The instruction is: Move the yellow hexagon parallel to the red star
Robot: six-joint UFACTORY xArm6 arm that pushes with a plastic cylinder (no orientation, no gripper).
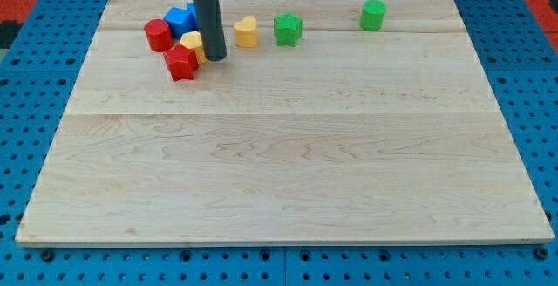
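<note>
The yellow hexagon (pixel 192 44) lies near the board's top left, partly hidden behind my rod. The red star (pixel 182 62) sits just below and left of it, touching it. My tip (pixel 215 58) rests on the board right against the yellow hexagon's right side, to the right of the red star.
A red cylinder (pixel 158 35) and a blue block (pixel 181 19) sit in the same cluster, top left. A yellow heart (pixel 247 31), a green star (pixel 288 29) and a green cylinder (pixel 373 14) line up along the top. The wooden board (pixel 288 164) lies on a blue pegboard.
</note>
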